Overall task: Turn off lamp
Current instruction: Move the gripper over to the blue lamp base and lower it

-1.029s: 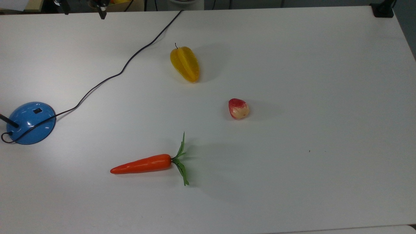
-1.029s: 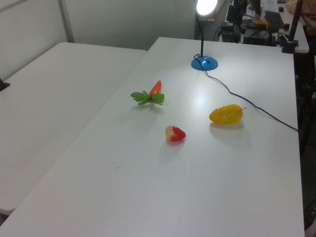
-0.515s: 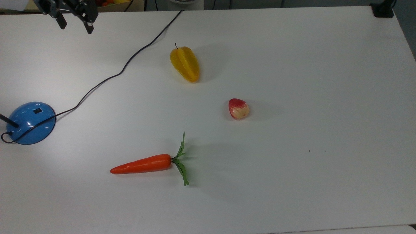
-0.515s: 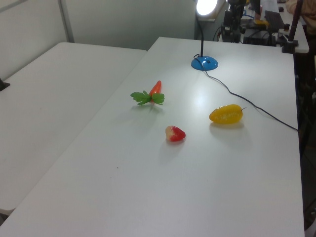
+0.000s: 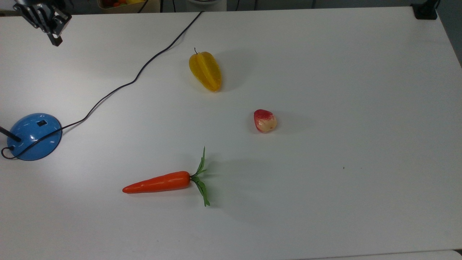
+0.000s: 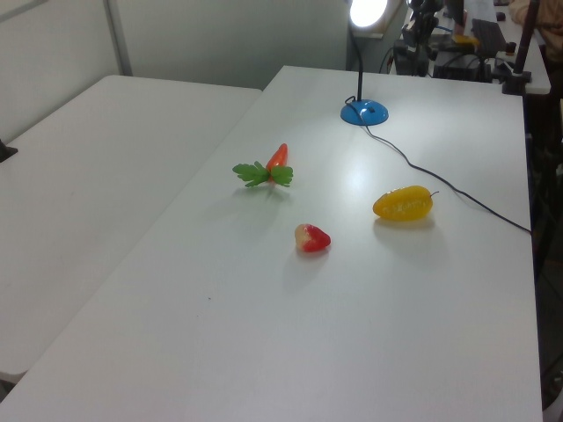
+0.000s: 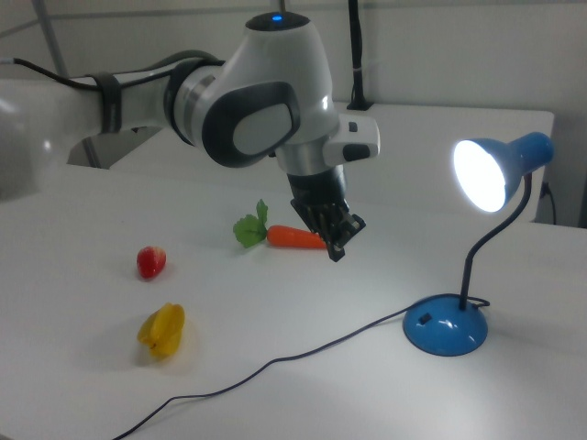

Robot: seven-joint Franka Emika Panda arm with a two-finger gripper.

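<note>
Currently we see the lamp [image 7: 447, 325] lit, its blue base at the top view's left edge of the white worktop [image 5: 325, 72], cord trailing away. Our gripper [image 7: 336, 240] hangs in the air, well apart from it, and the fingers are closed.
</note>
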